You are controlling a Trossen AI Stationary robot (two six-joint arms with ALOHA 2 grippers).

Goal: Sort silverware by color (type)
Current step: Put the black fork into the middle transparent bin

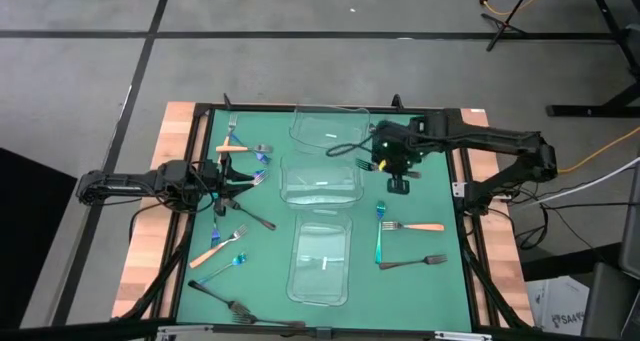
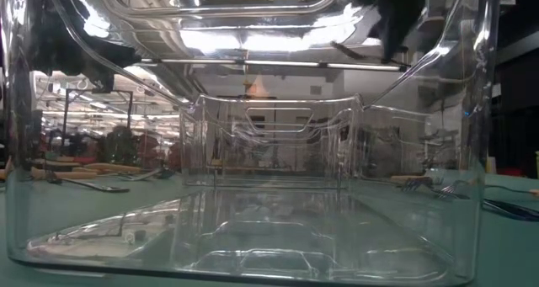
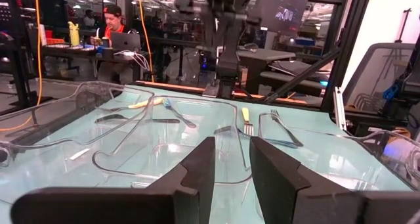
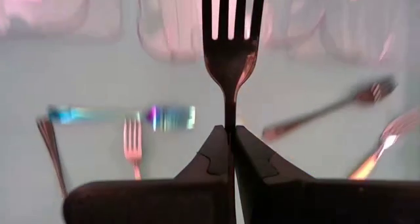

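My right gripper (image 4: 230, 142) is shut on the handle of a dark metal fork (image 4: 230, 33), tines pointing away from the wrist. From above, this right gripper (image 1: 385, 163) hangs just right of the middle clear container (image 1: 320, 178), and the dark fork (image 1: 364, 165) reaches toward its rim. My left gripper (image 1: 240, 173) hovers left of that container with its fingers (image 3: 197, 171) open and nothing between them. Orange-handled forks (image 1: 235, 146) (image 1: 420, 226), blue-teal forks (image 1: 380, 233) and dark forks (image 1: 412, 263) (image 1: 250, 217) lie scattered on the green mat.
Three clear containers stand in a column down the mat's middle: the far one (image 1: 328, 126), the middle one, and the near one (image 1: 320, 261). The near container (image 2: 269, 194) fills the low view. Wooden table edges (image 1: 150, 241) flank the mat. People sit at desks beyond the table (image 3: 115, 27).
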